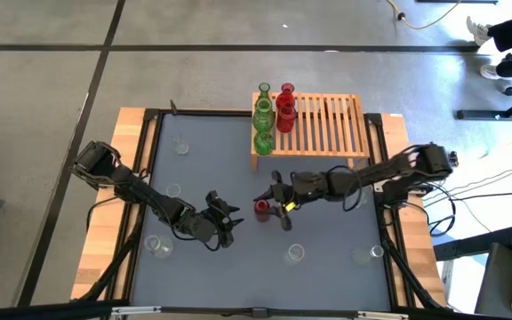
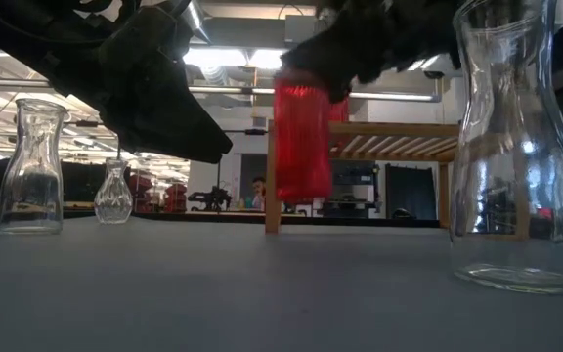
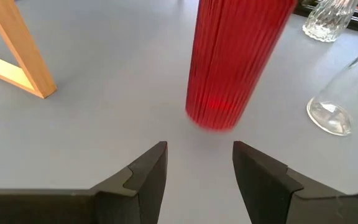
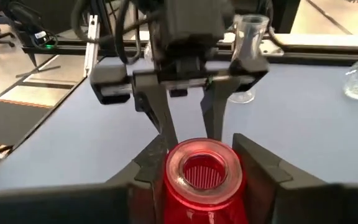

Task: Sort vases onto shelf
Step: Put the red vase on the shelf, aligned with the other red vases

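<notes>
A red ribbed vase [image 1: 261,209] is held by my right gripper [image 4: 199,163], which reaches in from the table's right and is shut on it. In the low view this red vase [image 2: 303,137] hangs clear of the table. My left gripper [image 3: 197,169] is open, just to the table's left of the vase [image 3: 235,62], pointing at its base. The light-wood slatted shelf [image 1: 327,124] stands at the far side; three green vases [image 1: 263,116] and red vases [image 1: 285,107] stand on its left end. Several clear vases stand on the table. My right gripper pinches the red vase between its two fingers [image 4: 151,163] just below the rim [image 4: 199,158], one finger on each side. It comes from the table's right, roughly level. The vase hangs below the fingers, lifted clear of the table and slightly tilted.
Clear vases stand at the table's left [image 1: 180,144], [image 1: 174,189], near left [image 1: 158,244] and near side [image 1: 293,255], [image 1: 367,255]; one looms large in the low view [image 2: 516,147]. The shelf's right slats [image 1: 345,124] are bare. A person's feet [image 1: 492,53] show beyond the table.
</notes>
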`<state>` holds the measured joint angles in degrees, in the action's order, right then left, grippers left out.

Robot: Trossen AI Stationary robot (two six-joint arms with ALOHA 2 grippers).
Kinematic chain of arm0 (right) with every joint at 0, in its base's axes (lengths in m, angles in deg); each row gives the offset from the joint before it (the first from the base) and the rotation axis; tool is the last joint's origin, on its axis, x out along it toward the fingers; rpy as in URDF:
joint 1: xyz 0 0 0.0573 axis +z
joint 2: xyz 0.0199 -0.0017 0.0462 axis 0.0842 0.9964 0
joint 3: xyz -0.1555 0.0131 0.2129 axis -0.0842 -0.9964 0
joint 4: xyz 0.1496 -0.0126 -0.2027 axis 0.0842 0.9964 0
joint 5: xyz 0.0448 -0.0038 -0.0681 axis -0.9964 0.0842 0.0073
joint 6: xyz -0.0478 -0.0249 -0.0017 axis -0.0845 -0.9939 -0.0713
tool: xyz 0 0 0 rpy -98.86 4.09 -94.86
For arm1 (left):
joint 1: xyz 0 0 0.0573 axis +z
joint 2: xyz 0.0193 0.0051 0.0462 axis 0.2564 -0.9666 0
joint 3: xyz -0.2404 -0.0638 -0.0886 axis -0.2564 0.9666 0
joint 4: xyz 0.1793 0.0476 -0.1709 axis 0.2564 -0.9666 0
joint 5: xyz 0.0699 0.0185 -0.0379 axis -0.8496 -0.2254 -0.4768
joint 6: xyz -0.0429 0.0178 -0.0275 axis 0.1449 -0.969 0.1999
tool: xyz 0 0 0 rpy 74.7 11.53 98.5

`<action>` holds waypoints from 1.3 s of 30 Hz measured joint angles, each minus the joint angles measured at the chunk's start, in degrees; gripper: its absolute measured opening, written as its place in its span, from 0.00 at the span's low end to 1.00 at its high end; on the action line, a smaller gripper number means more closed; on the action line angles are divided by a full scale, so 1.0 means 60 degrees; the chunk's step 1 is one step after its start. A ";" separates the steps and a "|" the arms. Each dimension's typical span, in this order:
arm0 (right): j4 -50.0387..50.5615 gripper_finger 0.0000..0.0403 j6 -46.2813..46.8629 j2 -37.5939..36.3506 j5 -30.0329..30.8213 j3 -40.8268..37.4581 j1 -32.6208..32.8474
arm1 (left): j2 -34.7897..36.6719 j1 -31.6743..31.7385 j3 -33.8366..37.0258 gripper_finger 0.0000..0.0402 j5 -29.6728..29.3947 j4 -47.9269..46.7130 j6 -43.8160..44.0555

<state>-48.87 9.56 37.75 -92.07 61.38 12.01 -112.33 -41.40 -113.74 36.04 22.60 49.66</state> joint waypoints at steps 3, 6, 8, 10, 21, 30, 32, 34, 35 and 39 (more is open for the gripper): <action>0.0630 0.30 -0.0070 -0.0841 0.0046 0.0002 -0.0007 | 0.0000 0.0000 0.0000 0.44 0.0000 0.0022 0.0013; 0.1386 0.30 -0.0232 -0.1792 0.0304 0.0002 -0.0008 | 0.0000 0.0000 0.0000 0.44 0.0000 0.0036 0.0017; 0.1857 0.32 -0.0277 -0.2522 0.0619 0.0002 -0.0011 | 0.0000 0.0000 0.0000 0.44 0.0000 0.0040 0.0023; 0.2252 0.32 -0.0468 -0.3228 0.0846 0.0005 -0.0034 | 0.0000 0.0000 0.0000 0.44 -0.0004 0.0040 0.0024; 0.2975 0.32 -0.0766 -0.5390 0.1545 0.0105 -0.1863 | 0.0000 0.0130 0.0000 0.44 -0.0018 0.0058 0.0028; 0.3842 0.32 -0.0714 -0.4754 0.1529 0.0957 -0.3454 | 0.0003 0.0127 0.0000 0.44 -0.0004 0.0062 0.0021; 0.3799 0.32 -0.0624 -0.4595 0.1496 0.0967 -0.3642 | 0.0004 0.0127 0.0000 0.44 -0.0004 0.0058 0.0024; 0.3806 0.32 -0.0491 -0.4415 0.1489 0.0967 -0.3765 | 0.0004 0.0127 0.0000 0.44 -0.0004 0.0051 0.0024; 0.3808 0.32 -0.0483 -0.4314 0.1466 0.0967 -0.3799 | 0.0004 0.0127 0.0000 0.44 -0.0004 0.0051 0.0024; 0.3720 0.32 -0.0483 -0.3988 0.1450 0.0967 -0.3850 | 0.0004 0.0127 0.0000 0.44 -0.0001 0.0047 0.0024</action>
<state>-26.55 6.67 13.82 -83.36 67.18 -11.09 -112.31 -40.64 -113.74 36.03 22.88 49.81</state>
